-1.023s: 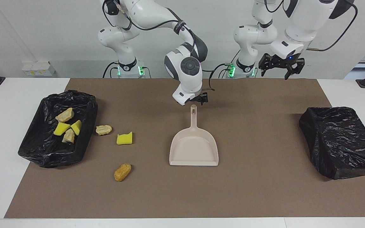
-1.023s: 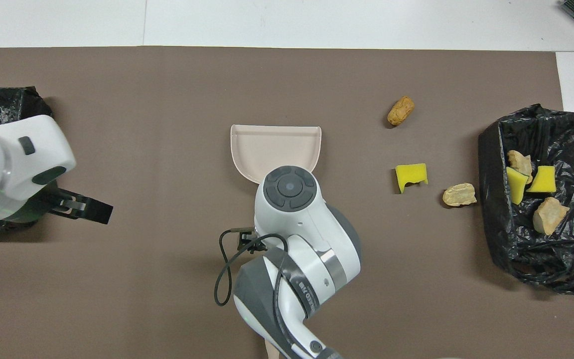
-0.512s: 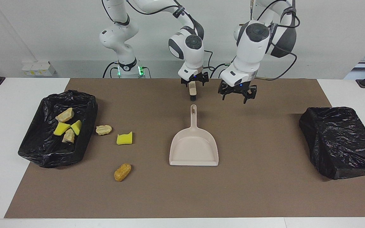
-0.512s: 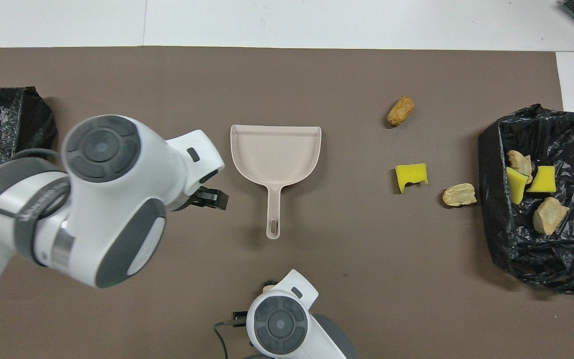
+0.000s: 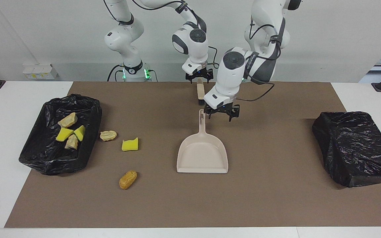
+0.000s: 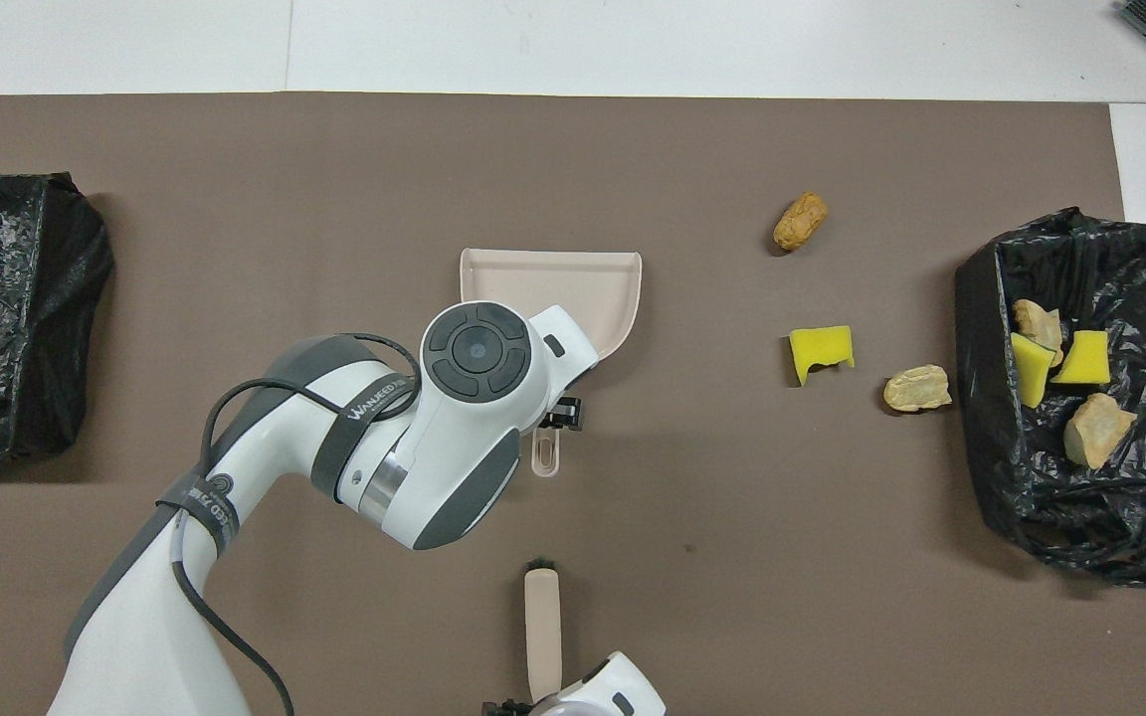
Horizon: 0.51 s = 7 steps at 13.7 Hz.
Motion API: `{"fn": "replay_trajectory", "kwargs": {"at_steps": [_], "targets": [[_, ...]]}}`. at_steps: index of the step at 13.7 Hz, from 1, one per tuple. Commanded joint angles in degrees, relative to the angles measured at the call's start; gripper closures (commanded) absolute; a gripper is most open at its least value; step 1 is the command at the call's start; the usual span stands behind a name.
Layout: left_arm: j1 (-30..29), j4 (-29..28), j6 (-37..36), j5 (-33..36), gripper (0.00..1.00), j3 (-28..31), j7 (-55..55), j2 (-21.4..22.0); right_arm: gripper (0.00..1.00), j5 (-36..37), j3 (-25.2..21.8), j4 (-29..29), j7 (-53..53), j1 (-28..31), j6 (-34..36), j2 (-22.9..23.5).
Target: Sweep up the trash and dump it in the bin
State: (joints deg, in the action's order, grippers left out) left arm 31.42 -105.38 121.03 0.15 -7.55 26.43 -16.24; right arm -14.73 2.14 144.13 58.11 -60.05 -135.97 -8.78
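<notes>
Beige plastic dustpan [image 5: 202, 155] lies mid-mat, handle toward the robots. We see the left gripper [image 5: 221, 112] just over the handle's end, fingers apart, nothing clamped. From overhead its wrist covers the handle and part of the pan, so we can't tell contact there.

Right gripper [image 5: 198, 76] sits over the mat's robot-side edge, above the beige black-bristled brush [image 5: 199, 93]. It's open and doesn't clamp the brush; overhead cuts that gripper off at the frame edge.

Trash: four scraps in the open black-bagged bin [image 5: 41, 158] at the right arm's end, namely two yellow sponge chunks [image 5: 64, 134] and two tan crusty lumps [image 5: 67, 120]. On the brown mat [image 5: 276, 198] beside that bin: a tan lump [image 5: 108, 135], a yellow sponge piece [image 5: 130, 144], a golden-brown lump [image 5: 128, 179] farthest from the robots.

Second black-bagged bin [image 5: 354, 148] at the left arm's end; its inside is hidden.

Left arm's band reads roughly "WANJEED"; hard to make out.
</notes>
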Motion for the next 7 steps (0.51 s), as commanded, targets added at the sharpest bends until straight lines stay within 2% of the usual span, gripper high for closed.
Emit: {"fn": "replay_trajectory", "kwargs": {"at_steps": [1, 4, 7], "targets": [[1.45, 0.26, 2.53, 0.12, 0.0, 0.87, 2.3, -0.8, 0.0, -0.48, -0.03, 3.17, 4.45, -3.04, -1.4, -3.95], [2.68, 0.35, 2.98, 0.12, 0.0, 0.96, 3.8, -2.31, 0.0, 5.47, 0.15, 4.66, 7.0, -5.43, -1.22, -5.89], [2.95, 0.44, 3.59, 0.12, 0.01, 0.96, 5.12, -2.4, 0.01, 9.19, 0.41, 4.67, 10.61, -5.43, -0.87, -5.28]]}}
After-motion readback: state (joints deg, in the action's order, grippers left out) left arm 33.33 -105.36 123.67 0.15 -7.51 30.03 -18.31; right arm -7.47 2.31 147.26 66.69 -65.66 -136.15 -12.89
